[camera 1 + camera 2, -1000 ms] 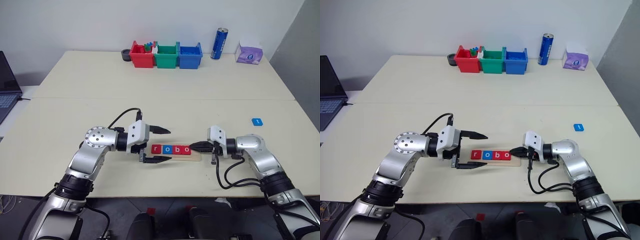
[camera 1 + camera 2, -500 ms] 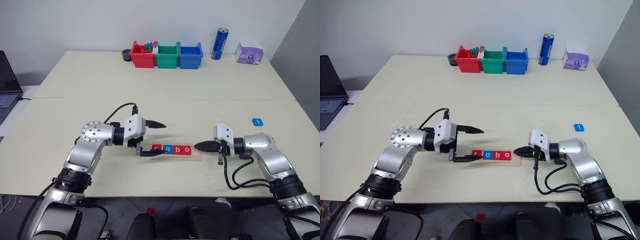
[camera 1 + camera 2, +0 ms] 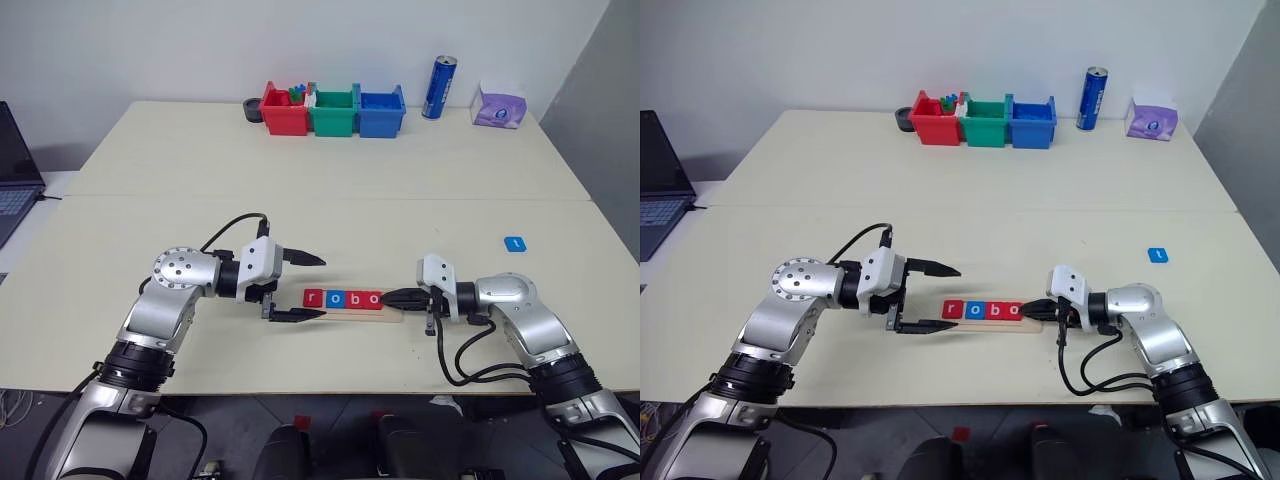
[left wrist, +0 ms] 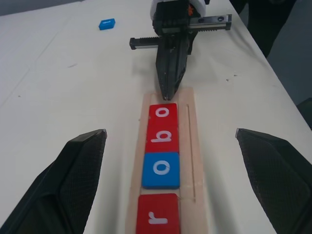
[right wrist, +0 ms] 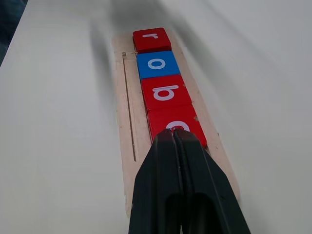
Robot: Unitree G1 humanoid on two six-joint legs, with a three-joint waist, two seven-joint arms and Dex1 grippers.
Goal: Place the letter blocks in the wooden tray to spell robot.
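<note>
right gripper [image 3: 385, 297] shut beside last tile [image 3: 374, 298]

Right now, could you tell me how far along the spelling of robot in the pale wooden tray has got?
Done: four square tiles, red r, blue o, red b and red o, lie in the pale wooden tray. In hand: nothing is held; the shut right gripper points at the last o's end, and the open left gripper brackets the r end. Left: the blue t tile sits apart on the cream table.

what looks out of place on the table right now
The blue t block lies alone on the table, well apart from the wooden tray, where four blocks read r, o, b, o. The slot at the tray's right end is unfilled.
</note>
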